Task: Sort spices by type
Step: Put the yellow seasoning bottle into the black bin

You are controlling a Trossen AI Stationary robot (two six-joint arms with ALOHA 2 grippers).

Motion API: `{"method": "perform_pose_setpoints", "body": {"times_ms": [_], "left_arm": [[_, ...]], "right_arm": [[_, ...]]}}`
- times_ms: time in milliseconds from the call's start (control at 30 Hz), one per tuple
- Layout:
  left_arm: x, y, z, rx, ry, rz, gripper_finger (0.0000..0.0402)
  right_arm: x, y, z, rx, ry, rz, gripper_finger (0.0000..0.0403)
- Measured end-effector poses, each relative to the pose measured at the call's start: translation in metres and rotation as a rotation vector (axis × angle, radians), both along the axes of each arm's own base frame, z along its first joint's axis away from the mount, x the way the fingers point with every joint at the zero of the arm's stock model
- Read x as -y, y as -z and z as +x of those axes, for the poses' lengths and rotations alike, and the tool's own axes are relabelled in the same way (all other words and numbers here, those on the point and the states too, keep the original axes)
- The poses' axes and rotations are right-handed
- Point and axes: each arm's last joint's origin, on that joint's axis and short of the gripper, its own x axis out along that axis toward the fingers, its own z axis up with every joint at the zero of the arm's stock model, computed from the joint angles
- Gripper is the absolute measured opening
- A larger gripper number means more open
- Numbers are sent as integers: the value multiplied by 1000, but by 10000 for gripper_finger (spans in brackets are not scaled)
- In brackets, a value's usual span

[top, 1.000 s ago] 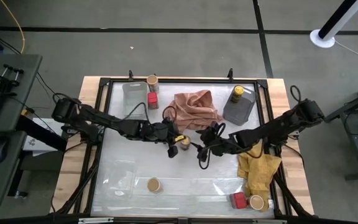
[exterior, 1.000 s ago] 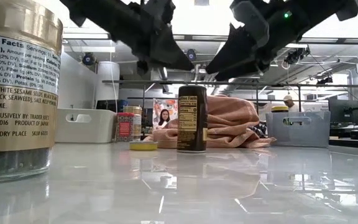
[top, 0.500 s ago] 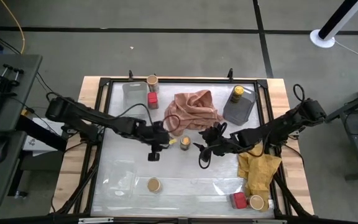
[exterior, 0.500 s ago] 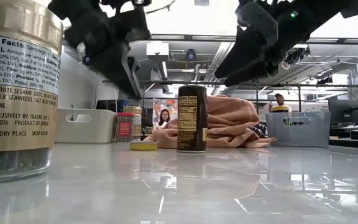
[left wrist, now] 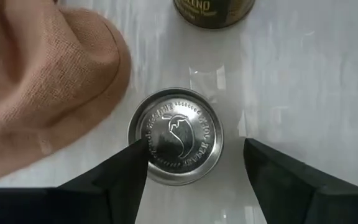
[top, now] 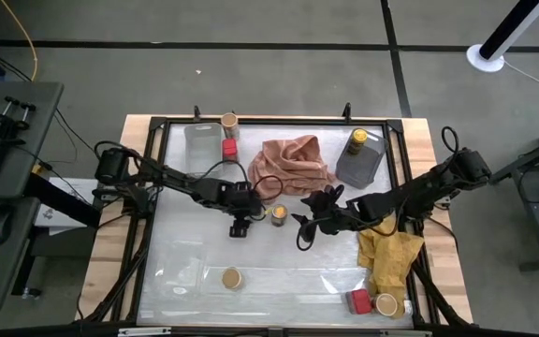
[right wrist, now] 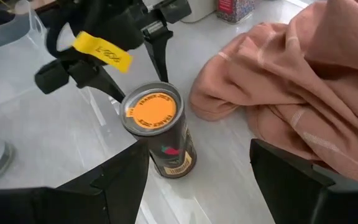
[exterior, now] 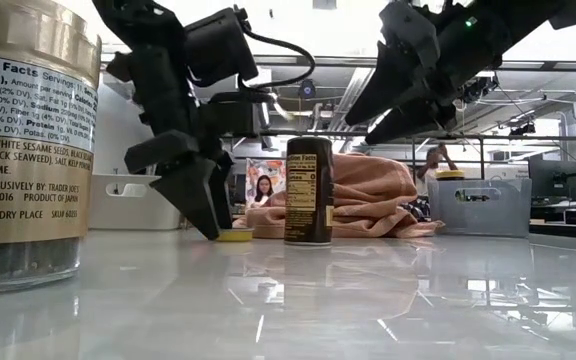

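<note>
A flat round tin (left wrist: 178,137) with a yellow rim (exterior: 230,234) lies on the white table beside the pink cloth (top: 288,164). My left gripper (top: 240,223) is open and points down, with one finger on either side of the tin (exterior: 208,215). A tall dark jar with a yellow lid (top: 277,214) stands upright just to the tin's right (exterior: 309,190). My right gripper (top: 312,225) is open and empty, above the table to the jar's right; its wrist view looks down on the jar's lid (right wrist: 151,112). My left gripper comes at the flat tin from above, fingers pointing down. One fingertip (left wrist: 135,155) stands at the tin's rim (left wrist: 146,163) and the other stands clear of it. I cannot tell whether the gripper touches the tin, which lies flat on the table.
A tan-lidded jar (top: 229,122) and a red box (top: 229,148) stand by the clear tray (top: 199,140) at the far left. A yellow-lidded jar (top: 357,140) is in the grey tray (top: 363,168). Near the front are a tan-lidded jar (top: 231,277), a red box (top: 359,301), another tan-lidded jar (top: 386,304) and the yellow cloth (top: 391,257).
My left gripper has gone from above the tall jar toward the table's left edge, then come down to table height over the flat tin, tipping to point down. The tin and the jar have stayed where they were.
</note>
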Motion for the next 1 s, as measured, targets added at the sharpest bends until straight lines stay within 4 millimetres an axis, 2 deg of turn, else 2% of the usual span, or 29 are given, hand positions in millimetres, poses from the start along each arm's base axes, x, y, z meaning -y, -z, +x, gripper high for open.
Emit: {"method": "perform_pose_setpoints", "body": {"times_ms": [133,233,500,633,800,933,1000], "left_arm": [[1,2,1,-4,52,0,225],[3,3,2,1,91,4,194],[4,15,5,-27,93,-6,74],[4,13,4,-23,65,-30,13],[2,-11,-9,-22,20,-44,3],[2,-59,-22,123,17,-85,1],[4,-86,-27,267,32,-159,1]], "right_arm": [[0,0,0,-3,-1,0,273],[0,0,0,-4,-1,2,273],[0,1,0,-8,-2,0,273],[0,-1,-1,-1,-3,2,273],[3,-25,-10,78,-9,7,273],[8,-57,-24,194,-41,4,273],[11,-73,-29,288,-49,50,273]]}}
